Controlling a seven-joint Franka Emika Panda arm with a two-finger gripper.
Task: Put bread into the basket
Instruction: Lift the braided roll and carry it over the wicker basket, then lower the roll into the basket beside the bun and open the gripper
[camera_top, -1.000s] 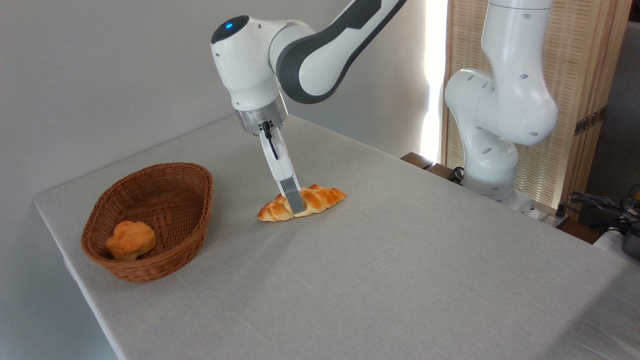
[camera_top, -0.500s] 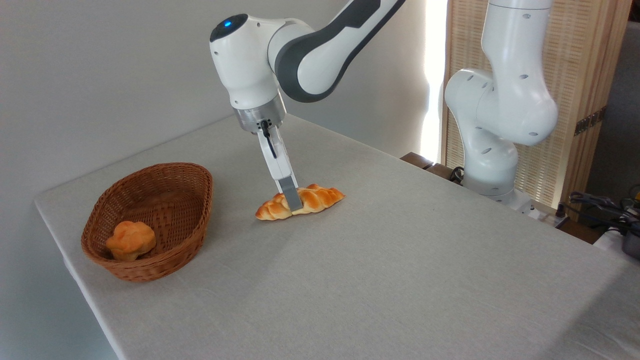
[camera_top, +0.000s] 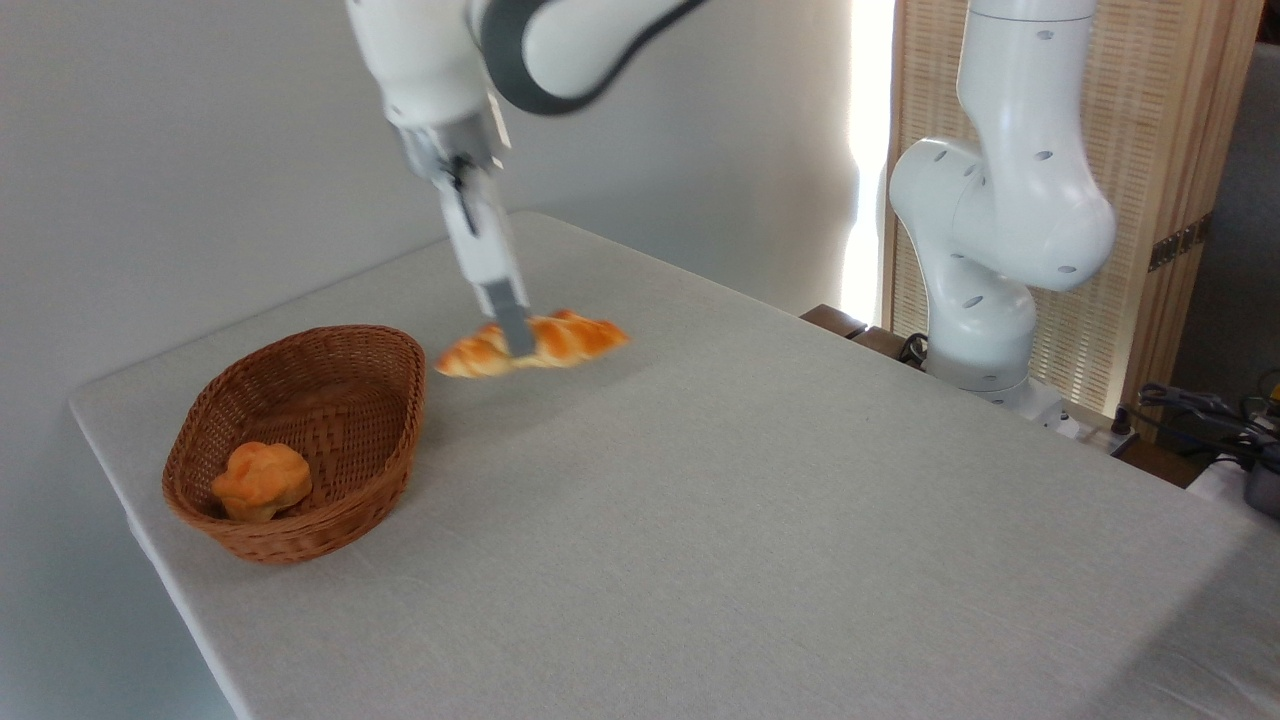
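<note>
The braided golden-orange bread (camera_top: 560, 341) hangs in the air above the table, a little blurred, just right of the basket's far end. My gripper (camera_top: 516, 342) is shut on the loaf near its middle, fingers pointing down. The brown wicker basket (camera_top: 395, 400) stands at the table's left end. Its near end holds a small round lumpy orange bun (camera_top: 261, 480); its far half is bare.
The grey cloth-covered table (camera_top: 760, 520) stretches to the right and front. The arm's white base (camera_top: 985, 300) stands behind the table's right back edge, before a wooden slatted screen. Cables and gear lie at the far right edge.
The gripper has lifted the bread off the table and carried it up and to the left, toward the basket. The basket and bun have not moved.
</note>
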